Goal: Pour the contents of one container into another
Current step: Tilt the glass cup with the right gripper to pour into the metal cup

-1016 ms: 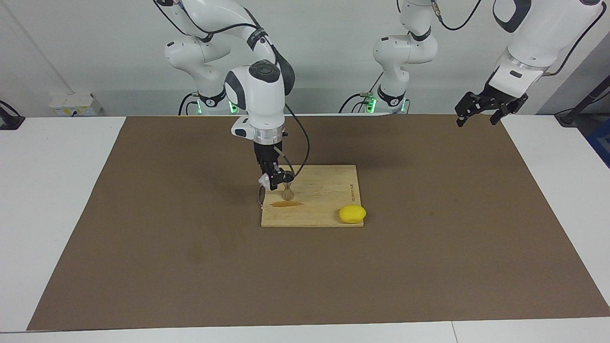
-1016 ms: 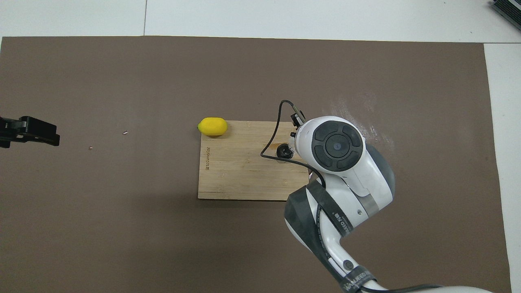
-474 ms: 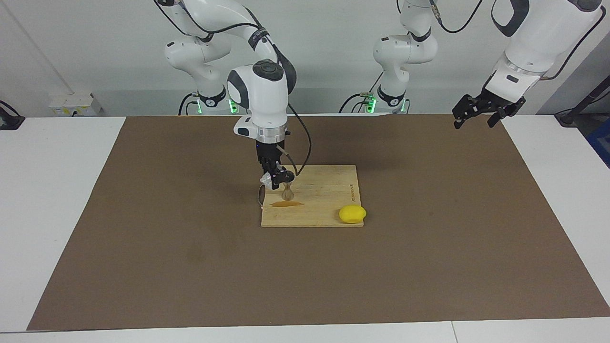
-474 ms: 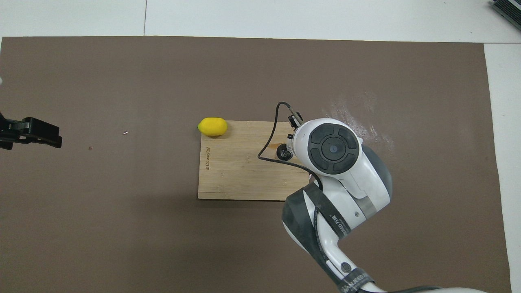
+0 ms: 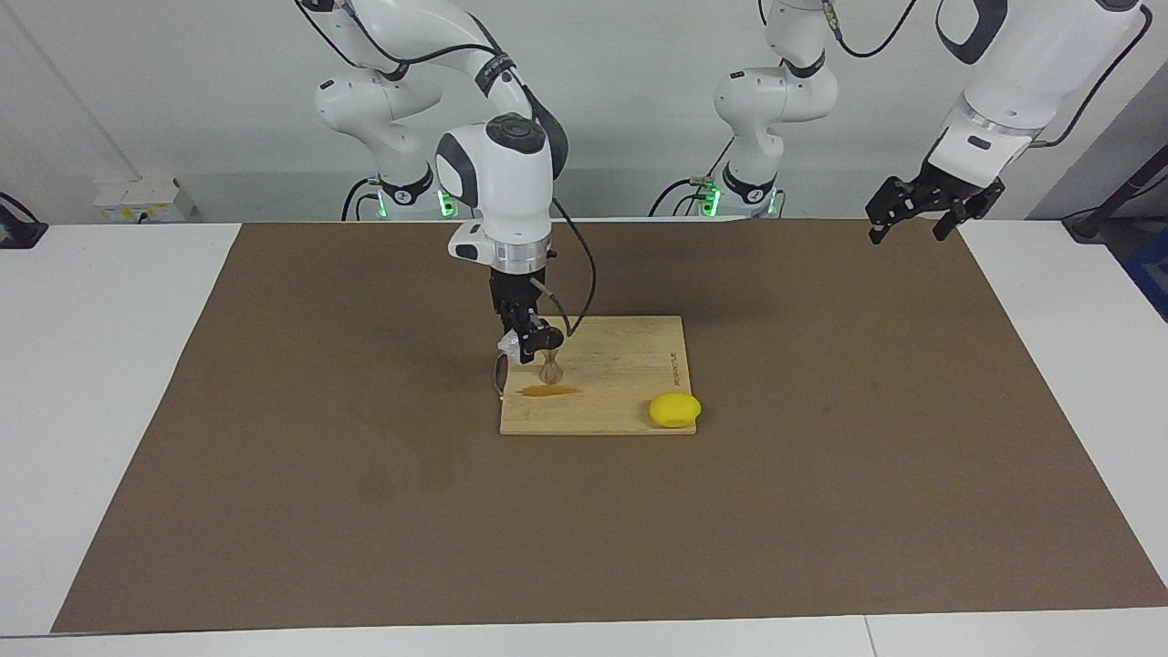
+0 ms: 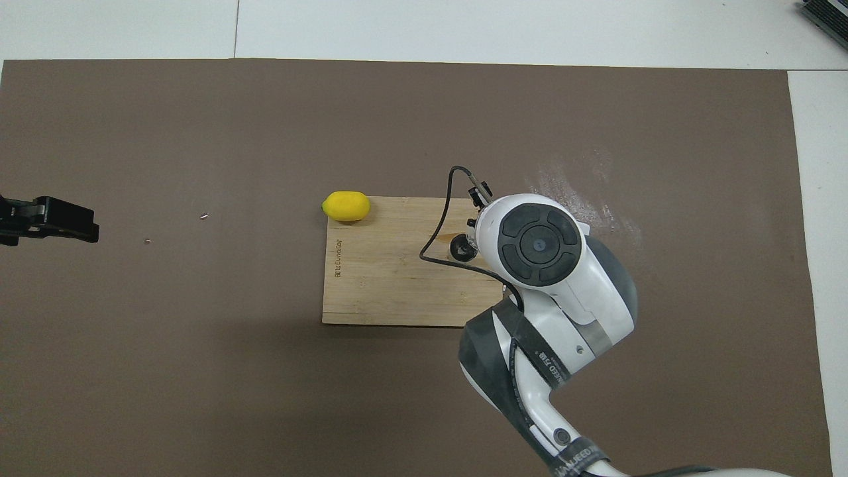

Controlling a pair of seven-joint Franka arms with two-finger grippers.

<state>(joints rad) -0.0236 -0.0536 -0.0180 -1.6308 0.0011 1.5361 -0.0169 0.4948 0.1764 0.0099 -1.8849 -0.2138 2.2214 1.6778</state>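
Note:
On the wooden cutting board (image 5: 630, 365) stands the small steel jigger (image 5: 550, 370), upright, its dark mouth showing from above (image 6: 462, 248). My right gripper (image 5: 530, 346) hangs just over the jigger, shut on the clear measuring cup (image 5: 506, 345), which is held tilted at the board's edge toward the right arm's end. In the overhead view the right wrist hides the cup and the fingers. A brown puddle (image 5: 549, 391) lies on the board next to the jigger. My left gripper (image 5: 922, 212) waits open in the air over the mat's corner at the left arm's end.
A yellow lemon (image 5: 675, 410) rests at the board's corner farthest from the robots, toward the left arm's end. The brown mat (image 5: 365, 493) covers the table. A black cable (image 6: 440, 225) loops out from the right wrist over the board.
The right wrist has stayed in place with the cup still in its grip. The left gripper has not moved. The jigger and lemon have not moved.

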